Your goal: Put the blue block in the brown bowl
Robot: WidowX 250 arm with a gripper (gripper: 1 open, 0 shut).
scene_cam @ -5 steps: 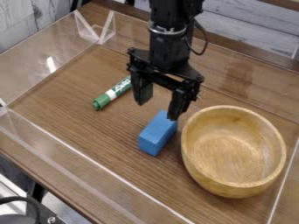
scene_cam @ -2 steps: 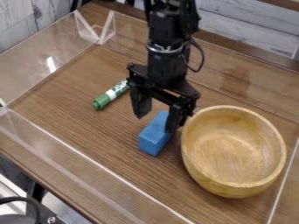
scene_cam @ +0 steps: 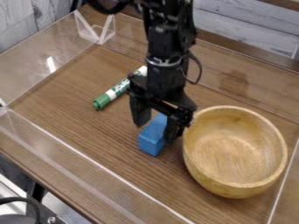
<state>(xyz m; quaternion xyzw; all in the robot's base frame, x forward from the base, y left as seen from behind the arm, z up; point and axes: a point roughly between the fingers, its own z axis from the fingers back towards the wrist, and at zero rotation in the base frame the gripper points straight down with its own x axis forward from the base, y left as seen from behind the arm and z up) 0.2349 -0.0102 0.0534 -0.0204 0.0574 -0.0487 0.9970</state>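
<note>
The blue block (scene_cam: 155,138) lies on the wooden table just left of the brown bowl (scene_cam: 233,150). My gripper (scene_cam: 156,124) hangs straight over the block, open, with one finger (scene_cam: 136,112) on the block's left and the other (scene_cam: 177,133) on its right, low around its upper part. The fingers straddle the block without pressing it. The bowl is a wide light-brown wooden one with nothing inside, its rim a short way from the right finger.
A green-and-white marker pen (scene_cam: 111,93) lies left of the gripper. Clear plastic walls (scene_cam: 35,140) border the table on the left and front, and a clear stand (scene_cam: 93,31) sits at the back left.
The gripper has come down and slightly left, from above the block to straddling it. Its jaws stayed open. The block and pen have not moved.
</note>
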